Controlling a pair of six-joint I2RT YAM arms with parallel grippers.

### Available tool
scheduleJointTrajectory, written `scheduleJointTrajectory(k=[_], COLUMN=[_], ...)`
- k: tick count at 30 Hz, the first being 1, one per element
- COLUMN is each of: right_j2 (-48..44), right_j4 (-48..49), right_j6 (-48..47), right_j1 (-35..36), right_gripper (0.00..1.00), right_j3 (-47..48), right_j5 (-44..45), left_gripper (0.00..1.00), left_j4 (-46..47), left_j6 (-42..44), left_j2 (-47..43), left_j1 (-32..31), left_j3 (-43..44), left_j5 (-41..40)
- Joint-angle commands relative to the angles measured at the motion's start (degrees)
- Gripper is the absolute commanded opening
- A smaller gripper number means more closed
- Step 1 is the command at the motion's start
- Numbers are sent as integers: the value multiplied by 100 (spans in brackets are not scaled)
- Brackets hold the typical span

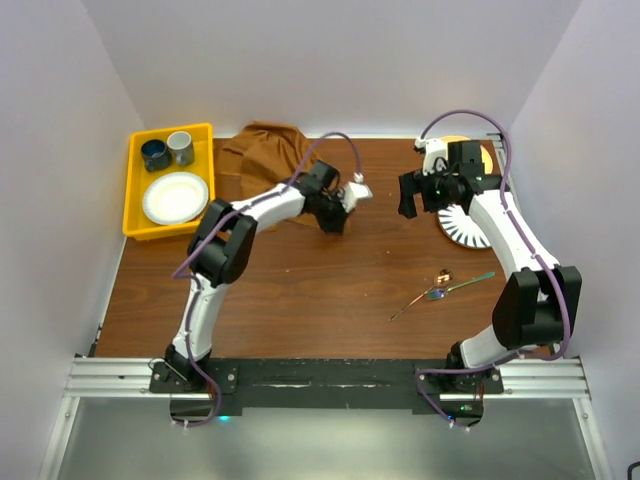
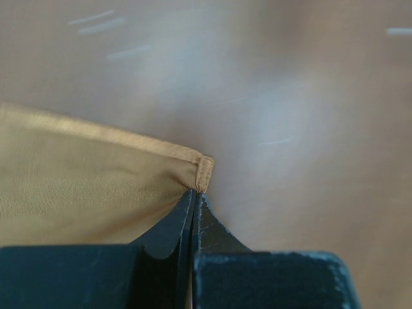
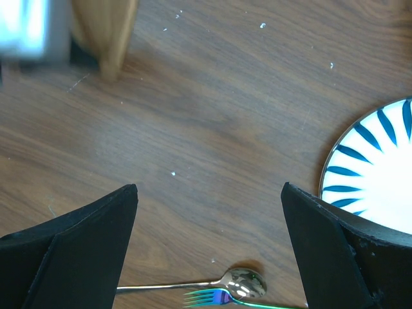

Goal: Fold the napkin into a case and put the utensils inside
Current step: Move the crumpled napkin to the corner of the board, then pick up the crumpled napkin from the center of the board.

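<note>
One corner caught: left gripper (image 2: 195,201) pinched tight on the napkin's (image 1: 262,150) hemmed tip. Right gripper (image 3: 209,193) gapes wide, empty, utensils (image 1: 445,288) lying nearby. Napkin rust-brown, rumpled, heaped at the table's (image 1: 300,290) far edge. Best drag that corner outward, low and slow, so cloth spreads flat before folding.

No text, label, brand mark, number or sign can be read anywhere in any of the three views.
</note>
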Motion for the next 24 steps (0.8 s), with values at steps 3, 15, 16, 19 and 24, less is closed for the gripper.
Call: scheduleJointTrajectory(k=[3,15,16,19,24], right_j2=[175,614,632,807,1360], right_j4=[103,542,595,762,947], right_j6=[37,-419,-463,-656,-1140], right_j1=[11,1284,1563,2145,3128], right_gripper=[98,90,89,77,61], right_j3=[262,-62,-80,42,323], right_j5=[-304,-402,-305,-147,433], left_gripper=[0,38,40,41,43], left_j4=[-369,-149,-323,-448,-369], left_j6=[-369,-360,-195,-140,-386], left_j2=[-807,-3612,-3708,-3823,-3911], left_j1=[-284,2053,2315,2825,3390], left_j3=[-864,-2806,-2920,-3201,-3457], left_j5=[1357,2317,2291,2290,2299])
